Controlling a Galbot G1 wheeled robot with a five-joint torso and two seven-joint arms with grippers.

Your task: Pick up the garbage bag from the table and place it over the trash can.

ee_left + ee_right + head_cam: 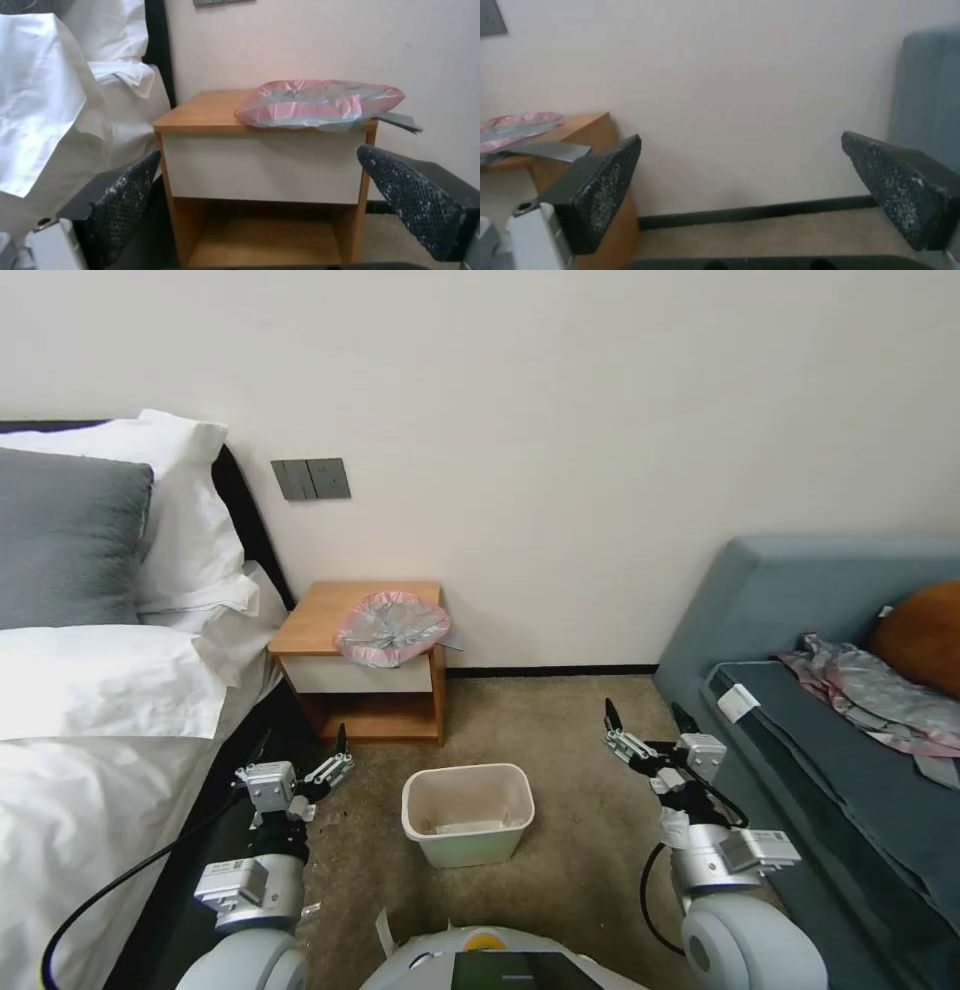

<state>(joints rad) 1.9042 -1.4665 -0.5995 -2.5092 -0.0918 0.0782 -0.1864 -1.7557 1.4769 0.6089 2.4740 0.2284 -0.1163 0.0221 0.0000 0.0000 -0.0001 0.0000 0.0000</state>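
Left fingers point(125, 202): 2 dark textured pads spread wide apart, nothing between them.
Left gripper point(305, 760): hovers at 10 o'clock of the bin, low in front of the table, pointed at its drawer front and shelf.
Right fingers point(605, 191): 2 dark pads spread wide apart, holding nothing.
Right gripper point(645, 722): hovers at 2 o'clock of the bin, beside the sofa edge, facing the wall and baseboard.
Bag point(391, 628): crumpled grey-silver plastic with a pink rim, lying on the table top at its right front corner; 1 grey flap hangs past the right edge.
Table point(315, 622): against the wall at 12 o'clock, between the bed and the sofa; left half of the top bare.
Bin point(468, 815): upright on the carpet at 6 o'clock of the table, well apart from it, between the 2 grippers.
Bed point(90, 710): at 9 o'clock, white sheets and pillows.
Sofa point(800, 610): at 3 o'clock, blue-grey, with a crumpled grey and pink plastic bag on its seat.
Writing: white tags on the right arm and sofa edge, too small to read.
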